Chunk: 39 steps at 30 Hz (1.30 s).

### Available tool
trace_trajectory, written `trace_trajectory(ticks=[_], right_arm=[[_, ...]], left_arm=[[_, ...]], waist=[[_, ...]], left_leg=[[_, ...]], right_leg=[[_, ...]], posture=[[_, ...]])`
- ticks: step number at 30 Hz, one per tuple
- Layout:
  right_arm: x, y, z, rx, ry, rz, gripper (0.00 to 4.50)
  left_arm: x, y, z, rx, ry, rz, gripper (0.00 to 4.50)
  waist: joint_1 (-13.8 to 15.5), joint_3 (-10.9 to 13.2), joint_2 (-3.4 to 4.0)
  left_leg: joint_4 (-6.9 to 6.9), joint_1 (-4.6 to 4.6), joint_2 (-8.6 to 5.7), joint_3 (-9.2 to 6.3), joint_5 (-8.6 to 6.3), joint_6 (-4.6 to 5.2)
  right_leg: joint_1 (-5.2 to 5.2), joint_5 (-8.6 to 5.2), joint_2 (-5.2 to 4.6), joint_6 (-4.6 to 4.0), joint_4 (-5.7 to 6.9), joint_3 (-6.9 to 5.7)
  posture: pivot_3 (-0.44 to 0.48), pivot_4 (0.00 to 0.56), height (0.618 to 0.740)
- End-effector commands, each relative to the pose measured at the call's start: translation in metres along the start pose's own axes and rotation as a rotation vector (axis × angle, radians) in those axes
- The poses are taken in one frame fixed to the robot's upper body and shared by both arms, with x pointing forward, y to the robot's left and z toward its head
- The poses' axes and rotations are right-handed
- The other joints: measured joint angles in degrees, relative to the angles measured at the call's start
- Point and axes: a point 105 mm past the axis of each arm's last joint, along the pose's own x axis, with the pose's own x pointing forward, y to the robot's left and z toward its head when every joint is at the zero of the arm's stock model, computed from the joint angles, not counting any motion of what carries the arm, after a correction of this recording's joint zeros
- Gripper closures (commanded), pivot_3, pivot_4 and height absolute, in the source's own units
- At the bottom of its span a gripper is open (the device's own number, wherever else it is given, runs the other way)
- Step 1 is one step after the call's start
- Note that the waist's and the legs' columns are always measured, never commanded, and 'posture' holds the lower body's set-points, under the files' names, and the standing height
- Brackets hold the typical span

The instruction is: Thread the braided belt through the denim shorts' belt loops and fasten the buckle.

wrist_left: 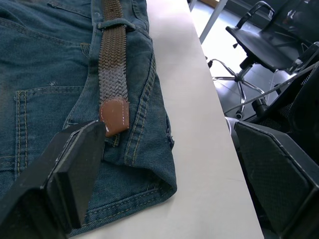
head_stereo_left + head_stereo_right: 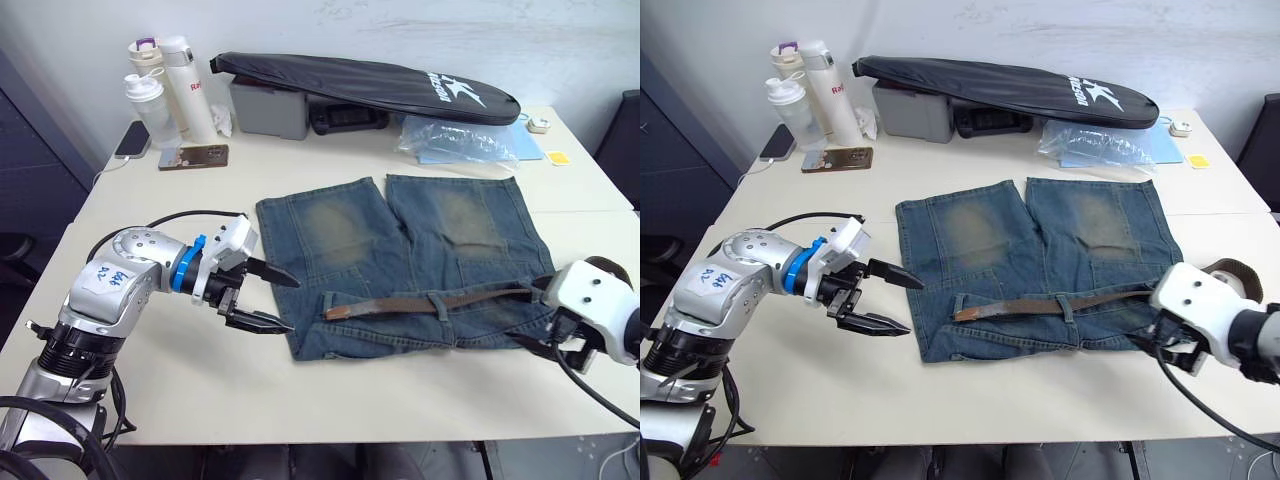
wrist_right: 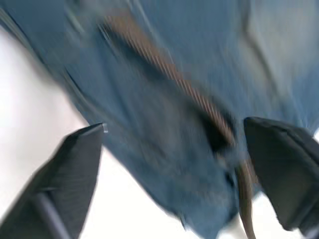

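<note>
The left gripper [image 2: 262, 297] has its two black, wedge-shaped fingers [image 1: 75, 169] spread wide and released, holding nothing. They hover just off the left edge of the denim shorts [image 2: 400, 260], pointing toward the waistband. Seen from the left wrist, one finger sits close beside the smooth tan leather tip of the braided belt [image 2: 430, 300]; whether it touches is unclear. Behind the fingers come a white wrist block, a blue ring and a rounded silver forearm, reaching in low from the left with the elbow bent.

The right gripper [image 3: 174, 164] also has its flat black fingers [image 3: 75, 169] parted, over the shorts and belt at the right end of the waistband, grasping nothing. Its white rounded housing hangs well above the bench [image 2: 380, 400] at the shorts' right edge.

The shorts lie flat on the pale bench, waistband nearest the robot, legs pointing away, faded blue denim with yellowish worn patches on both legs. The belt, a dark-brown woven strap, lies along the waistband, passing under a belt loop [image 2: 441, 301] near the middle. A coil of brown strap shows behind the right gripper's housing.

Farther back stand a long black zipped bag [image 2: 370, 85], a grey box [image 2: 268, 108], bottles [image 2: 175, 90], a phone [image 2: 193, 157] and a crumpled clear plastic bag [image 2: 460, 140].
</note>
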Motion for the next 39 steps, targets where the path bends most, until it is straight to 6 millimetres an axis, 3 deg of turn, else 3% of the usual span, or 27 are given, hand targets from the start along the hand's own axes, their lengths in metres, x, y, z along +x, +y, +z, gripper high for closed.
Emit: trace_trajectory(ticks=[1,4,12,13,14,21,23,39], right_arm=[[0.016,0.030,0.009,-0.010,-0.029,0.101,0.03],[0.032,0.045,0.009,-0.044,-0.030,0.128,0.03],[0.055,0.052,0.016,-0.060,-0.064,0.107,0.03],[0.058,0.051,0.013,-0.055,-0.049,0.103,0.54],[0.061,0.050,0.010,-0.053,-0.033,0.098,0.75],[0.076,0.036,-0.013,-0.068,0.056,0.023,4.22],[0.074,0.028,-0.022,-0.074,0.085,-0.004,4.40],[0.040,-0.024,-0.074,-0.159,0.236,-0.115,4.45]], left_arm=[[-0.003,0.001,0.006,0.045,0.010,0.000,0.00],[-0.003,0.002,0.005,0.057,0.029,0.000,0.00],[-0.007,0.002,-0.001,0.057,0.056,0.012,0.00],[-0.007,0.002,-0.001,0.058,0.057,0.014,0.00],[-0.006,0.002,-0.002,0.059,0.057,0.015,0.00],[-0.005,0.004,-0.003,0.065,0.062,0.025,0.00],[-0.005,0.004,-0.004,0.066,0.064,0.030,0.00],[0.001,0.005,-0.004,0.079,0.057,0.022,0.00]], waist=[[0.00,-0.02,0.04],[0.13,-0.05,0.09],[-0.11,-0.10,0.16],[-0.13,-0.11,0.18],[-0.15,-0.11,0.19],[-0.34,-0.24,0.02],[-0.42,-0.30,-0.07],[0.53,-0.42,-0.20]], left_leg=[[0.00,-0.01,0.01,0.00,0.00,0.00],[0.03,-0.03,-0.03,-0.02,0.00,0.00],[0.05,-0.01,0.01,0.00,-0.01,0.02],[0.05,0.00,0.03,0.01,-0.01,0.02],[0.05,-0.01,0.04,0.01,-0.01,0.02],[0.06,0.06,0.06,0.01,-0.01,0.02],[0.06,0.08,0.06,0.01,-0.01,0.01],[0.20,0.04,-0.12,-0.02,-0.02,0.05]], right_leg=[[-0.01,0.00,-0.02,0.00,0.00,0.00],[-0.03,0.00,-0.08,0.00,0.00,-0.01],[-0.07,0.00,-0.14,0.00,-0.01,0.02],[-0.07,0.00,-0.14,0.00,0.00,0.03],[-0.08,0.00,-0.14,0.00,0.00,0.03],[-0.05,0.00,-0.15,-0.01,0.01,0.03],[-0.03,0.00,-0.15,-0.01,0.01,0.03],[0.08,0.01,-0.29,0.01,0.02,-0.02]], posture=[[0.000,0.150,0.740],[0.000,0.150,0.740],[0.000,0.150,0.740],[0.000,0.150,0.740],[0.000,0.150,0.740],[0.000,0.150,0.740],[0.000,0.150,0.740],[0.000,0.150,0.740]])
